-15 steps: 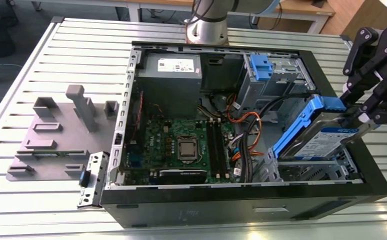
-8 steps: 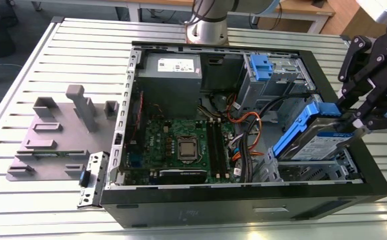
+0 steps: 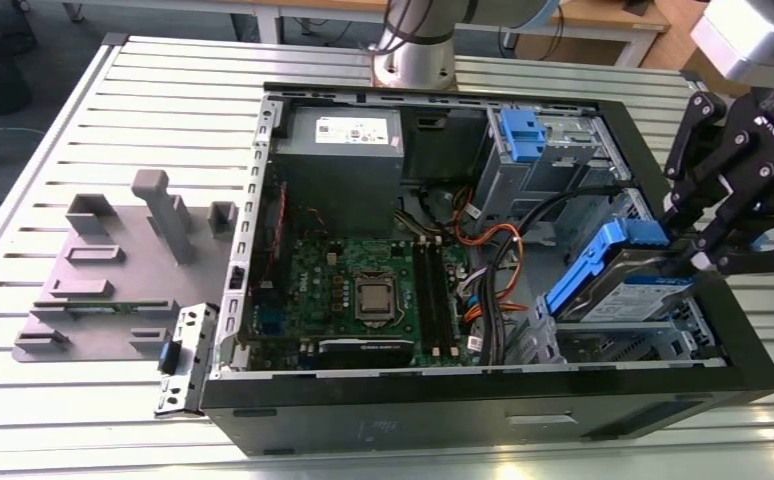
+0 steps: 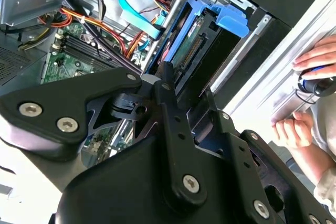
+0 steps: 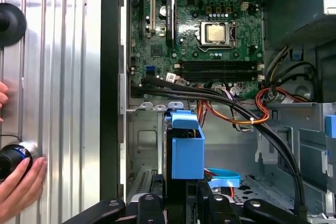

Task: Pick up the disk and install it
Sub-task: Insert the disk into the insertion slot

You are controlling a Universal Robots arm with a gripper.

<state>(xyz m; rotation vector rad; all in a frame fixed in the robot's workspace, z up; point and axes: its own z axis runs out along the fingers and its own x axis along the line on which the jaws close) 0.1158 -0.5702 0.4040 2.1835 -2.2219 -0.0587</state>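
Cut off at the exterior view's right edge, the black gripper [image 3: 689, 258] clamps the silver, blue-bracketed disk [image 3: 623, 288] by its upper end, tilted inside the black computer case [image 3: 494, 420].

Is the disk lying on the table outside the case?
No: in the exterior view the disk is tilted inside the open case, its upper end gripped by the end effector.

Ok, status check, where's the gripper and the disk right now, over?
Gripper shut on the disk. Disk tilted inside the computer case, exterior view's right, not lying flat. Black cables run close beside it.
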